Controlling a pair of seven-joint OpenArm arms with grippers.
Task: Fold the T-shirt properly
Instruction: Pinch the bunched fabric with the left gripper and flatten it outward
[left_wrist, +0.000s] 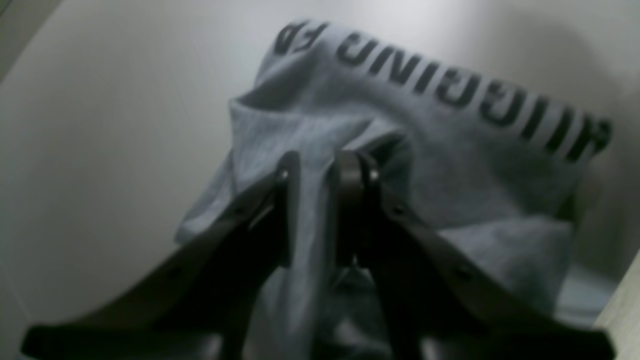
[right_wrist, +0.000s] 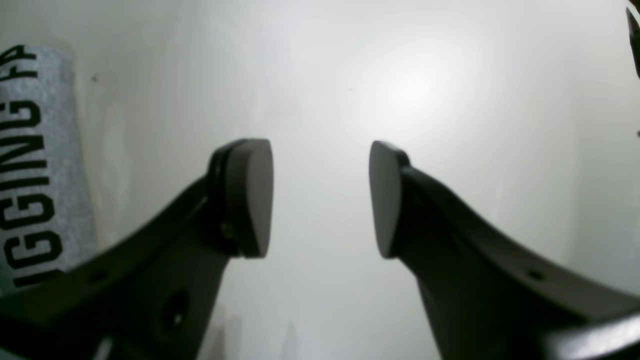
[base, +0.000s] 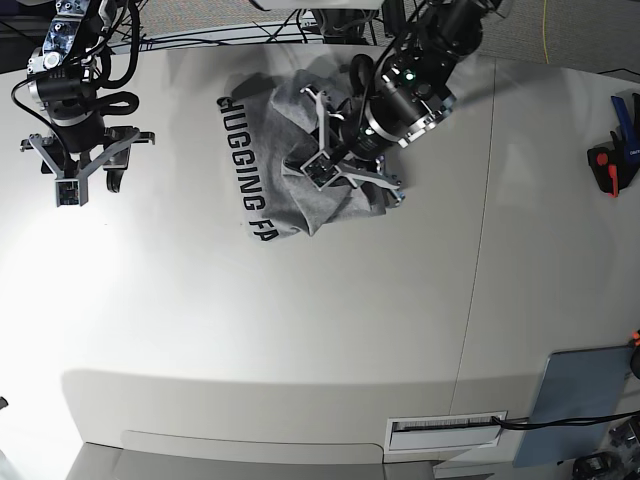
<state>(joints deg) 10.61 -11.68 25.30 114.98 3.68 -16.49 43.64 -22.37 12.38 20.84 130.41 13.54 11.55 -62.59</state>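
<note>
Left gripper (left_wrist: 317, 210) is closing, empty, above a bunched fold of the T-shirt (base: 290, 150), lettered long edge running just beyond its jaws; right gripper (right_wrist: 320, 197) hangs spread and empty, shirt well off to its side, so the left arm's nearer

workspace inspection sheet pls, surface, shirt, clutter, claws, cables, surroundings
surface: pale table, seam down its right part
job's things: T-shirt bunched in a heap, lettering up along its left edge, not folded flat
clutter: red and black tool and blue tool at the right edge; blue-grey panel near the front right
claws: left claw nearly shut, empty, above the shirt; right claw open, off the shirt
cables: black leads along the far edge
surroundings: floor and clutter past the front edge
</note>
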